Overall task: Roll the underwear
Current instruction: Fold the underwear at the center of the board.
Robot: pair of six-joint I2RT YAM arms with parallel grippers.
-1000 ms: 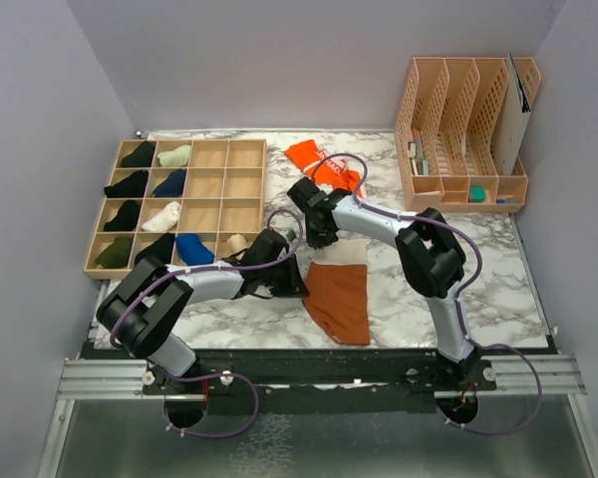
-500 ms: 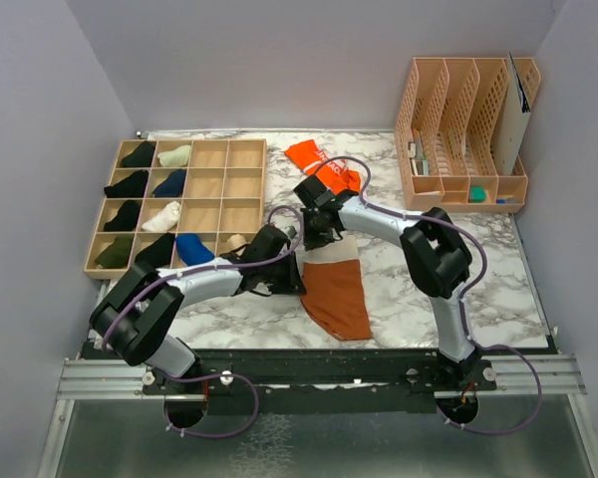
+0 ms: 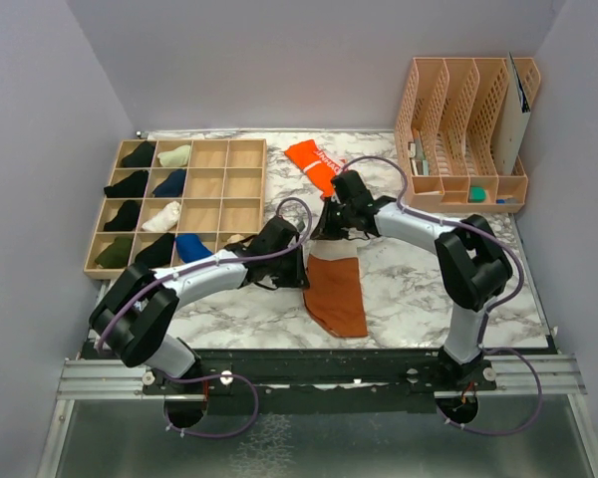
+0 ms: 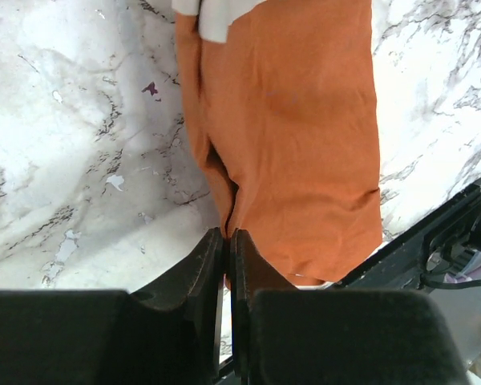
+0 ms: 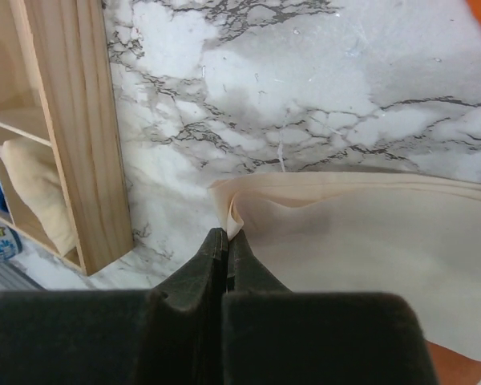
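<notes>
The rust-brown underwear (image 3: 339, 294) lies flat on the marble near the table's front edge, its cream waistband (image 5: 369, 233) at the far end. My left gripper (image 3: 301, 269) is at its left edge, jaws shut on a fold of the brown cloth (image 4: 289, 120). My right gripper (image 3: 326, 231) is at the far left corner, shut on a pinch of the waistband's corner. In each wrist view the gripper's own tips, left gripper (image 4: 227, 234) and right gripper (image 5: 227, 234), meet on fabric. The bright orange underwear (image 3: 317, 164) with a white lettered band lies apart at the back.
A wooden compartment tray (image 3: 262, 199) with several small fabric bundles stands at the left; its wall (image 5: 72, 120) and a cream bundle (image 5: 28, 188) are close to my right gripper. A slatted file organiser (image 3: 463, 129) stands at the back right. The black table rail (image 4: 433, 233) borders the brown cloth.
The right arm has swung rightward and its jaws have closed on the waistband corner. The brown cloth's far end has drawn narrower. The left gripper has stayed at the cloth's left edge.
</notes>
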